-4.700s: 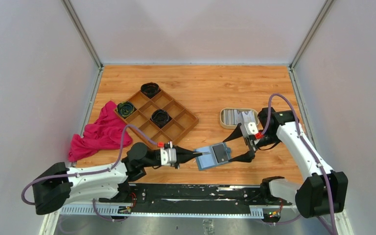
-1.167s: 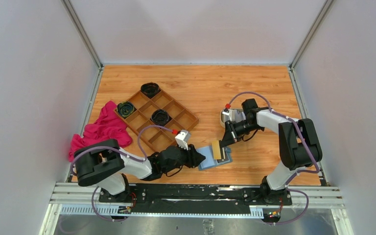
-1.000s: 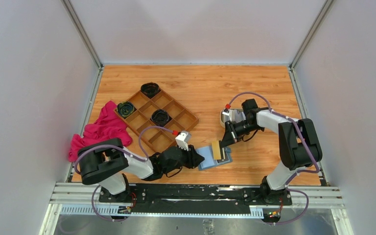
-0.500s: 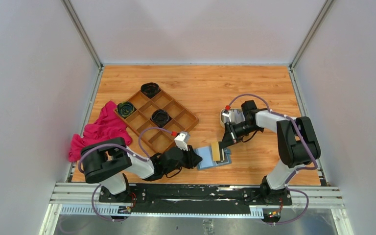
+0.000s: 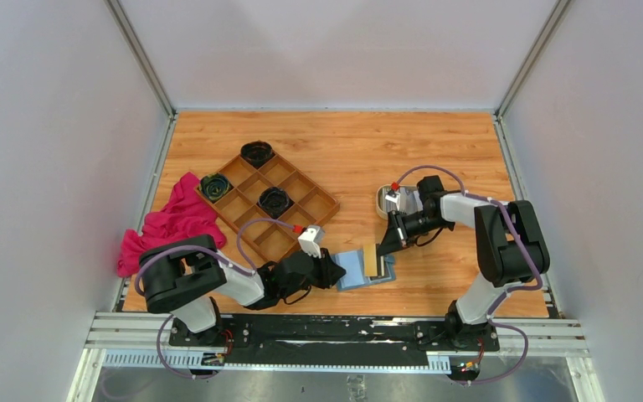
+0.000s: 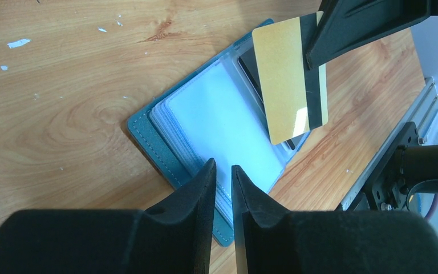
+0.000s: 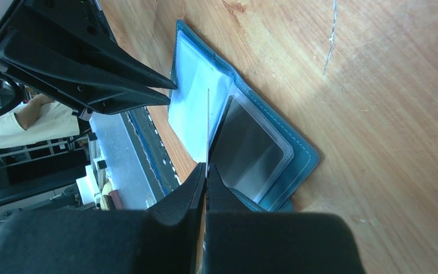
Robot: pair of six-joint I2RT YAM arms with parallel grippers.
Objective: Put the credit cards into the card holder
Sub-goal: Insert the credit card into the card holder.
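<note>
Left gripper (image 6: 223,166): fingers narrowly parted at the near edge of the card holder (image 6: 205,120), grip undeterminable. The holder lay open, flat on the table (image 5: 343,151). Above it, the right gripper (image 7: 206,171) pinched 1 gold credit card (image 6: 288,85) edge-on.

overhead, plus wrists near card holder (image 6: 217,128)
</note>
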